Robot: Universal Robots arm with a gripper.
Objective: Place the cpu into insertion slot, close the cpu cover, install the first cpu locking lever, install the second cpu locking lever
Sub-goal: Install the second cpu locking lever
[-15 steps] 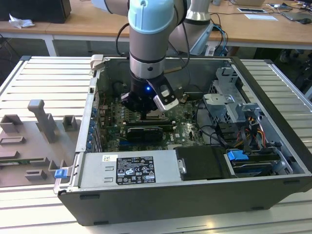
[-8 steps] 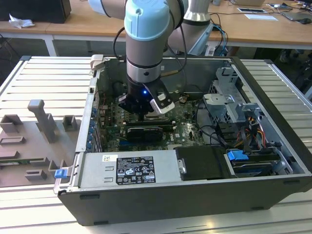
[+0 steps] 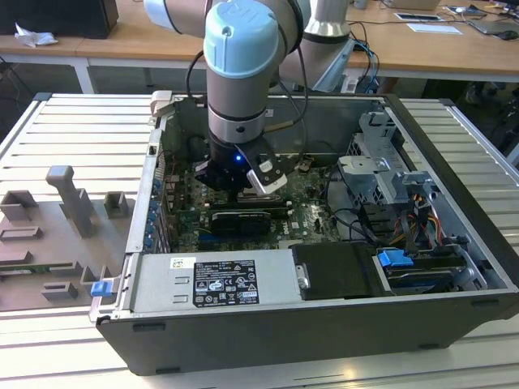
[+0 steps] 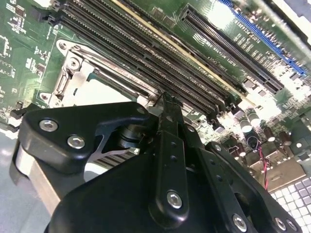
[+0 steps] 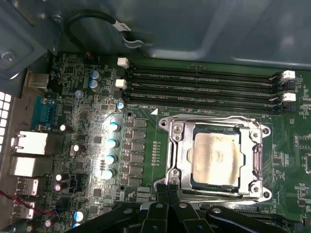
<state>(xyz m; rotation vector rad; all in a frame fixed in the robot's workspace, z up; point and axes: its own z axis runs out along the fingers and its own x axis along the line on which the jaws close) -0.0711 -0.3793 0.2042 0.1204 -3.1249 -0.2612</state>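
Chip point(image 5: 216, 159) is already sitting in the socket point(image 5: 181, 158), pale silvery face up, and the thin metal cover frame point(image 5: 214, 127) is lying flat down around it, so you see the chip through the frame's big square window in the first wrist view. The socket is on the green motherboard point(image 5: 146, 145), just beside the row of long black memory slots point(image 5: 204, 87), inside the open computer case point(image 3: 454, 162) that lies on the slatted table point(image 3: 73, 130). In the exterior view the arm point(image 3: 243, 57) reaches straight down into the case toward its back wall, and the tool point(image 3: 243, 185) hangs low over the board, with a small blue light glowing on the wrist above it. In the first wrist view the black fingertips point(image 5: 167, 187) come in right at the socket's near edge, close against the frame's rim; whether they actually touch it I can't tell. They look pressed together with no real gap and nothing pinched between them, and the second wrist view point(image 4: 167, 104) shows the same: narrow black tips meeting at one point by the memory slots, holding nothing. Grey plastic fixtures point(image 3: 73, 203) sit on the table off toward the exterior view's left, right beside the case.
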